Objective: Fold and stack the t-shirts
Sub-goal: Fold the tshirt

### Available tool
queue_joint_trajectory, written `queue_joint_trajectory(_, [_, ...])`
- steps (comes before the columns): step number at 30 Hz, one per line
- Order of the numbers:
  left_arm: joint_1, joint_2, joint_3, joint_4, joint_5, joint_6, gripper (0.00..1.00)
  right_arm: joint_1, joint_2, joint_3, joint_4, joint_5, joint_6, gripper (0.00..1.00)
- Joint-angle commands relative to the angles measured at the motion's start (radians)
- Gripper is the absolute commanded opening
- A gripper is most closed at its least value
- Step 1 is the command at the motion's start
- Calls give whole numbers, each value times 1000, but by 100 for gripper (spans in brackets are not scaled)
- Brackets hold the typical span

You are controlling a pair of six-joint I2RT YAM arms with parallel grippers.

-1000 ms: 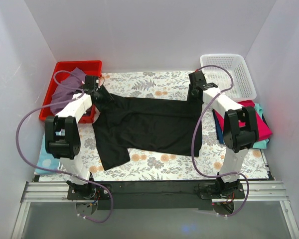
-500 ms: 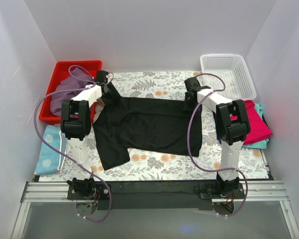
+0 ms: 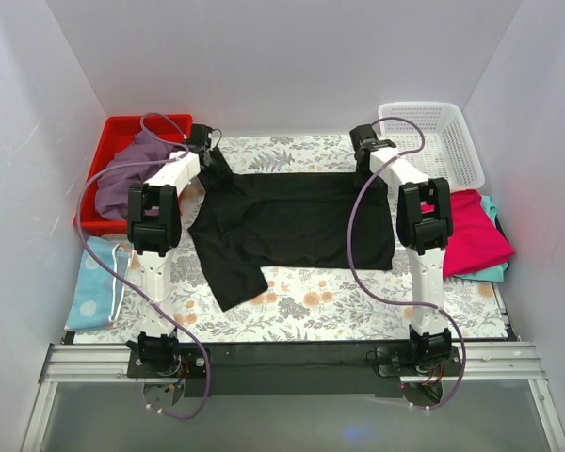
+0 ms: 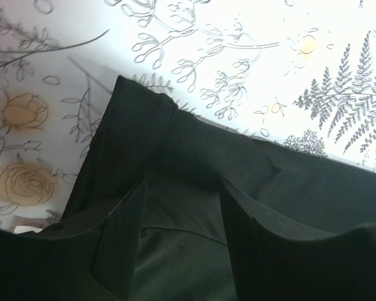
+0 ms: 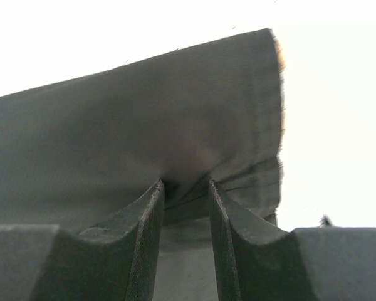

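Observation:
A large black t-shirt lies spread across the flowered mat, one sleeve trailing toward the near left. My left gripper is part open at its far left corner; in the left wrist view black cloth fills the space between the fingers. My right gripper is part open at the far right corner, and the right wrist view shows the hem bunched between the fingertips. A dusty purple t-shirt sits in the red bin. A magenta-pink t-shirt lies over a teal one at the right.
The red bin stands at the far left and a white basket at the far right. A light blue dotted cloth lies at the near left. White walls close in three sides. The flowered mat shows in front of the shirt.
Both arms have stretched toward the far wall, dragging the black t-shirt away from the near edge and pulling its far edge straight. Both grippers stayed part open throughout.

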Motion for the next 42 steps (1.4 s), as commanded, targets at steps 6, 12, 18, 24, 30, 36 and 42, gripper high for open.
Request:
queue_joint_trajectory(6, [0,4,144,-94,-272,41,51,-53,45,54,-58,88,-45,40])
queue_joint_trajectory(12, [6,-10,178,-76,-291,39,51,-53,7,13,-56,93,-41,39])
queue_joint_trajectory(18, [5,62,290,-70,-167,49,51,-51,-11,-4,-53,76,-36,38])
queue_joint_trajectory(24, [1,108,290,-100,-147,69,33,-51,-25,-19,-53,76,-28,37])
queue_joint_trajectory(30, [-2,132,296,-149,-141,96,28,-51,-30,-25,-53,70,-22,37])
queue_joint_trajectory(36, [-11,105,238,-128,-131,130,29,-51,-33,-36,-53,70,-18,36])
queue_joint_trajectory(42, [-11,135,288,-165,-216,133,11,-51,-31,-38,-53,62,-16,36])
